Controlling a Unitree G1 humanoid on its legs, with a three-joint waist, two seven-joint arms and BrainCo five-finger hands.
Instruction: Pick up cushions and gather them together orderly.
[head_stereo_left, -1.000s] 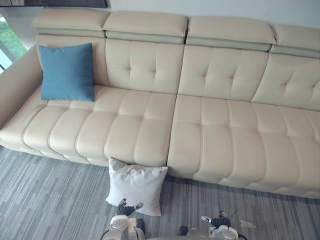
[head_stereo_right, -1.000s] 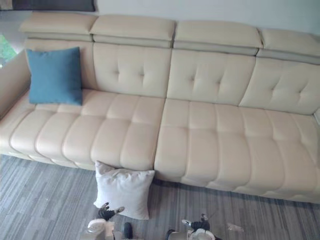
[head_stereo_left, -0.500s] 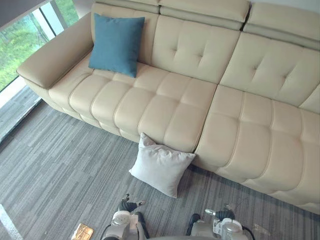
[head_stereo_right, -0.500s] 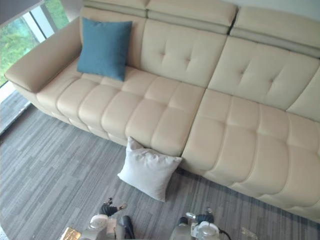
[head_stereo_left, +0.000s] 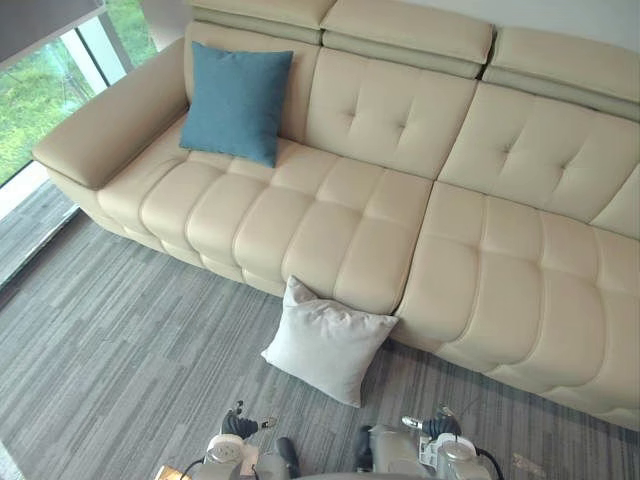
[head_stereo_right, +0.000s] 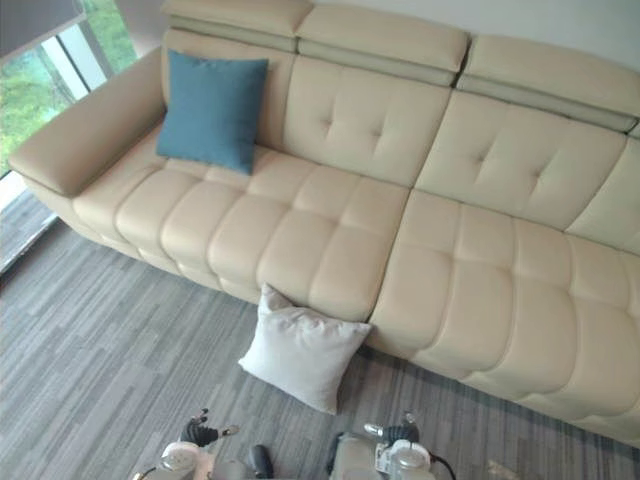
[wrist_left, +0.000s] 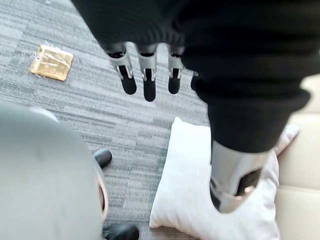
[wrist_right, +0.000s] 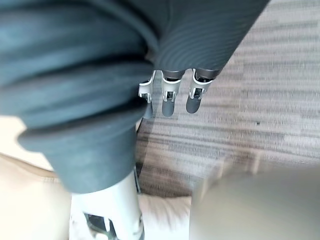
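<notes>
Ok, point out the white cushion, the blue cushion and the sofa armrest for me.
white cushion (head_stereo_left: 328, 343): left eye view, centre of its face.
blue cushion (head_stereo_left: 236, 102): left eye view, centre of its front.
sofa armrest (head_stereo_left: 105, 130): left eye view, top surface, midway along.

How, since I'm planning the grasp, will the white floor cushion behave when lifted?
The white cushion looks plump and creased, so probably soft and light, sagging if held by a corner. Propped against the sofa front, it would likely flop over if pushed.
</notes>
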